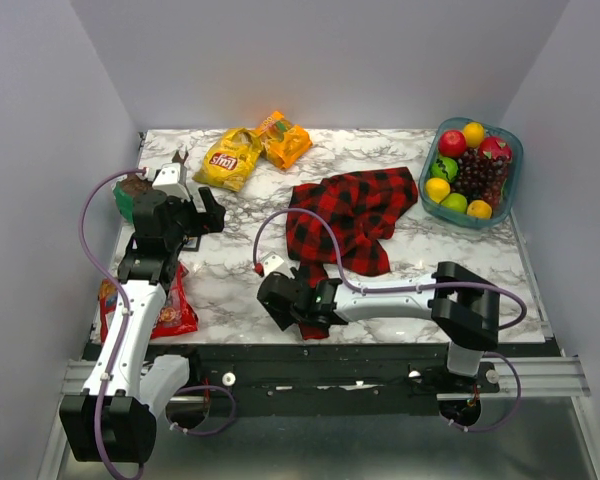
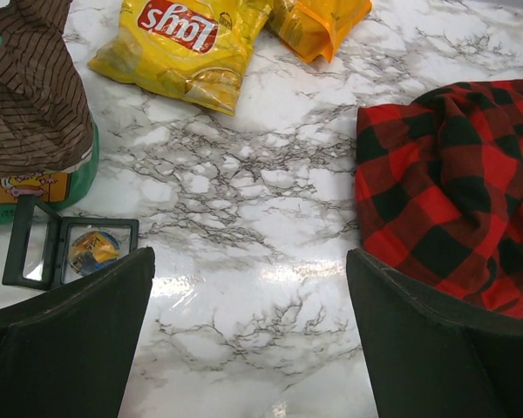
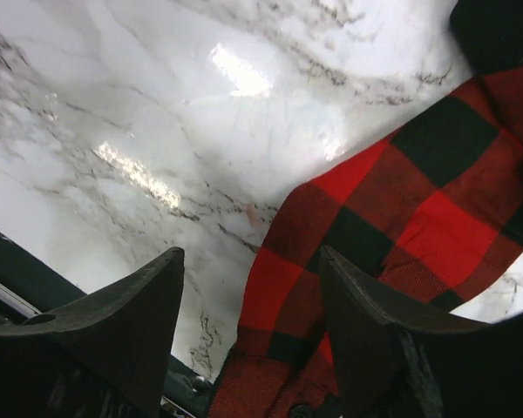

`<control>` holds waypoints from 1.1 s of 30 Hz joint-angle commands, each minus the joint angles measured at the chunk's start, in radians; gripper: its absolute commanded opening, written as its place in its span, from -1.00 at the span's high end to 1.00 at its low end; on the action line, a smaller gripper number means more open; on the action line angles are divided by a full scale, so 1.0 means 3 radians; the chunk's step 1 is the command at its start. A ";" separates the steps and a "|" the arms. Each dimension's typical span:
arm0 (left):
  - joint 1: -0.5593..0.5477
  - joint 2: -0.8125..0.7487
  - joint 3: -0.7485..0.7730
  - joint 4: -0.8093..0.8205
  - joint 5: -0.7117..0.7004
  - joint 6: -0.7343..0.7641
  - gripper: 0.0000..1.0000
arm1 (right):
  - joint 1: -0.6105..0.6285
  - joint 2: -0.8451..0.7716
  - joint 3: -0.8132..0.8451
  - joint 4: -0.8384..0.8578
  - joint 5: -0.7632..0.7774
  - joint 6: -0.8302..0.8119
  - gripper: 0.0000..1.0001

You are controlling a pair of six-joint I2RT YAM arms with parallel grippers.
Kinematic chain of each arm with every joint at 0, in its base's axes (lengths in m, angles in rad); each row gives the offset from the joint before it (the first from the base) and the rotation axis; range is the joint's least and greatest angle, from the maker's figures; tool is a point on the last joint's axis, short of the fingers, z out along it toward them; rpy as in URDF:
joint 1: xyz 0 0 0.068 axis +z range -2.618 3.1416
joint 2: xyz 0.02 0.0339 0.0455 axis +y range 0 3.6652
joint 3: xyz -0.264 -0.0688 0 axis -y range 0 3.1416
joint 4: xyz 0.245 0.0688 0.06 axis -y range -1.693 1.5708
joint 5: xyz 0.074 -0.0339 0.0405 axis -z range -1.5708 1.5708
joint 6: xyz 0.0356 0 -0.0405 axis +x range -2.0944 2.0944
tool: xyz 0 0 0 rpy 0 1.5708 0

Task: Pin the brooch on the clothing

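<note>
At the near edge of the table (image 1: 230, 280) the right gripper (image 1: 278, 300) hangs low over the trailing end of the shirt (image 1: 350, 210). Its jaws stand partly apart with nothing clamped. A strip of plaid runs diagonally up through the gap in its wrist view, close along the right-hand finger, with bare marble by the other. The bulk of the shirt is bunched farther back, right of centre.

Farther back on the left is the left gripper (image 1: 208, 212), jaws spread full and empty. Just ahead of its left finger (image 2: 61, 348) lies a small black case (image 2: 59, 252), open, with a little round disc inside. I take this for the brooch (image 2: 94, 250), though its detail is too small to read.

The coming move turns on this: in the left wrist view the brooch lies forward and left of the gap, near, while the shirt's edge sits off to the right, well apart from the case. So the left arm is plainly the nearer to the brooch, and the right is already at the cloth. I judge the left gripper must shift left over the case before it can come down on the disc.
</note>
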 commanded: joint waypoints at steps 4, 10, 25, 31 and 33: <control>0.0000 -0.0069 -0.0008 -0.0033 0.0064 0.0027 -0.98 | 0.0127 0.0225 0.0206 -0.0429 0.0424 0.0166 -0.26; 0.0000 -0.0089 -0.0013 -0.0028 0.0049 0.0027 -0.98 | 0.0157 0.0353 0.0217 -0.0567 0.0700 0.0207 -0.22; 0.0000 -0.0115 -0.0044 0.0013 0.0120 0.0027 -0.98 | 0.0152 0.0231 0.0553 -0.0573 0.0900 -0.0001 0.99; 0.0000 -0.0176 -0.0054 0.0044 0.0120 0.0032 -0.98 | 0.0081 -0.0280 0.1284 -0.0103 0.0788 -0.1094 0.99; 0.0000 -0.0222 -0.0065 0.0034 0.0079 0.0042 -0.98 | 0.0014 -0.0428 0.1641 0.0167 0.0594 -0.1371 0.99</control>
